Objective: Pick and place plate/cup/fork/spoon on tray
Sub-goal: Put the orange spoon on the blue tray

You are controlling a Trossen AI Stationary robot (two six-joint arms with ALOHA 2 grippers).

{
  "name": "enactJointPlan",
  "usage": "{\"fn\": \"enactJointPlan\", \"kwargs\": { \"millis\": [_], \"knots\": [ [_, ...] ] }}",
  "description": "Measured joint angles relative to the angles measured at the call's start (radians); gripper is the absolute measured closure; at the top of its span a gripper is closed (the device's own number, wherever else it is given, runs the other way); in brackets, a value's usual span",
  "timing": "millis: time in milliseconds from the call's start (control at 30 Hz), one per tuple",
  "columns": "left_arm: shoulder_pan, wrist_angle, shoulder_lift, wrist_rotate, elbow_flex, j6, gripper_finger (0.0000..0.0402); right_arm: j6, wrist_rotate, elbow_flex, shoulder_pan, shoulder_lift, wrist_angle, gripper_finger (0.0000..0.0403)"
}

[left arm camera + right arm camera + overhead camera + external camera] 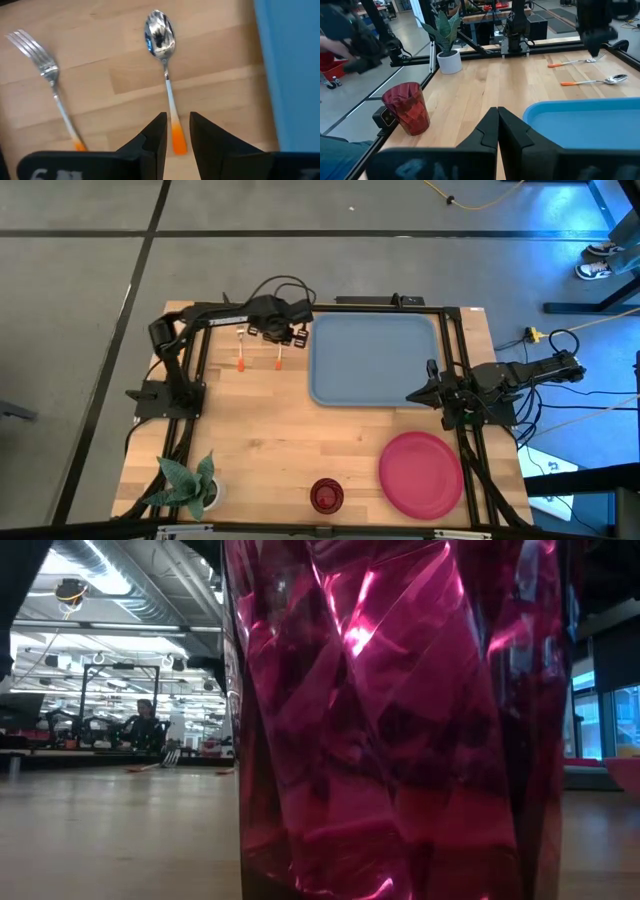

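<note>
The spoon (165, 65) and the fork (50, 80), both with orange handles, lie side by side on the wood table left of the blue-grey tray (375, 360). My left gripper (177, 117) hovers over the spoon's orange handle end (178, 142), open by a narrow gap, with one finger on each side of it in the left wrist view. It also shows in the high view (285, 337). The pink-red plate (420, 473) and the dark red cup (326, 495) stand near the table's near edge. My right gripper (412, 395) is shut and empty at the tray's near right corner.
A potted plant (190, 485) stands at the table's near left corner. The cup (400, 720) fills most of the low view. The tray's bed (580, 125) holds nothing. Bare wood lies between the tray and the cup.
</note>
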Motion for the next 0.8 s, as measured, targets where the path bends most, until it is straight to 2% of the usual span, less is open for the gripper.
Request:
{"fn": "enactJointPlan", "kwargs": {
  "millis": [400,700,800],
  "knots": [
    [0.04,0.054,0.15,0.008,0.0,0.019,0.0326,0.046,0.0,0.0,0.0,0.0,0.005,0.0395],
    [0.063,0.095,0.173,0.001,0.0,0.071,0.0325,0.044,0.0,0.0,0.0,0.0,0.004,0.0395],
    [0.073,0.102,0.173,0.03,0.0,0.077,0.0327,0.045,0.0,0.0,0.0,0.0,0.004,0.0395]
  ]
}}
